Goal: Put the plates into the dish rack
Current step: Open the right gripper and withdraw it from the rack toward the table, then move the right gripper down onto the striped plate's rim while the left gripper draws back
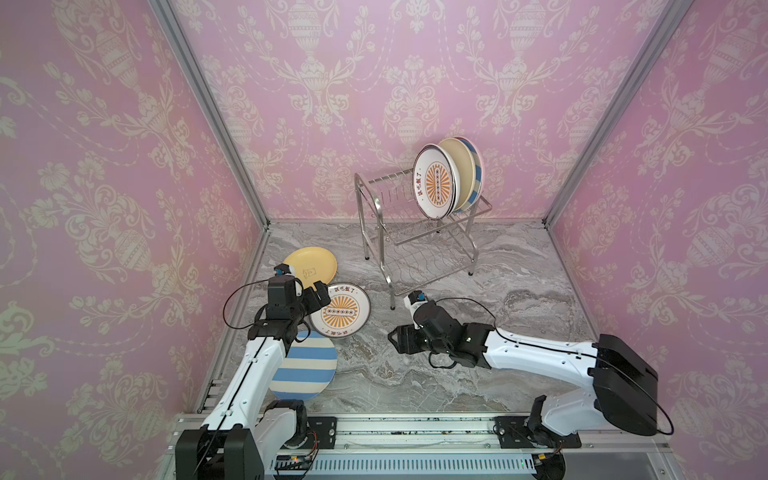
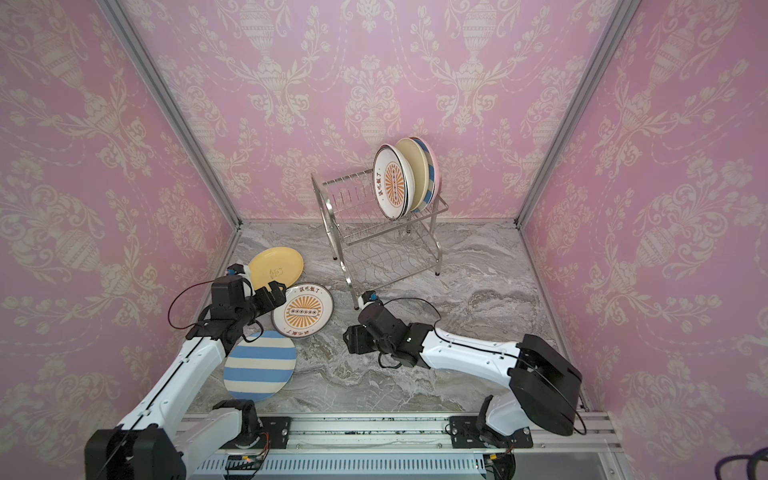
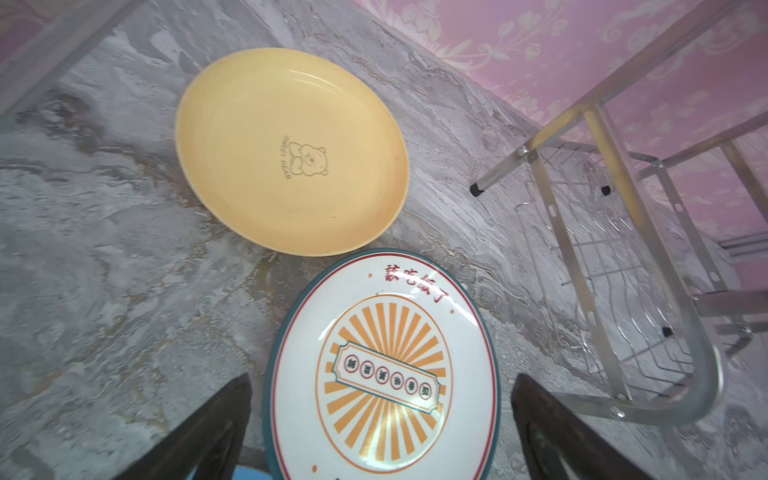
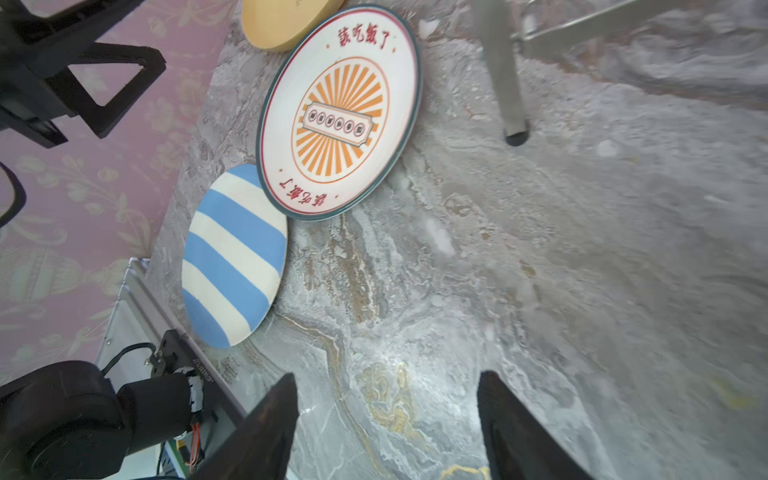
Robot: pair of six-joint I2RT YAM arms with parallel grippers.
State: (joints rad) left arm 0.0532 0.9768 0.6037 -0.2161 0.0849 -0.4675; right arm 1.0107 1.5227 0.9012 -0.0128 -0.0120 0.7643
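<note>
We see the left gripper [image 1: 316,296] with its jaws spread wide. It hangs well above a sunburst plate [image 1: 340,314], and in the left wrist view the plate shows between the two fingers; neither finger touches it. That plate lies flat by the left edge of the marble surface [image 1: 519,299], its rim lapping over a blue-striped plate [image 1: 307,365] towards the near-left corner. Its far rim meets a yellow plate [image 1: 309,264] towards the far-left corner.

The right gripper [image 4: 387,376] is also parted, with bare marble and nothing else between its fingers. It sits above the middle of the surface, pointing towards the left edge.

Beyond it the dish rack [image 1: 424,259] stands near the far edge, about midway along. Its top tier holds plates upright at the right end: a second sunburst plate [image 1: 436,183] in front, a beige plate [image 1: 457,166] behind it, then a blue-striped rim [image 1: 478,174] — and in a top view a pink rim [image 2: 435,164] at the back. The lower tier shows only wire.
</note>
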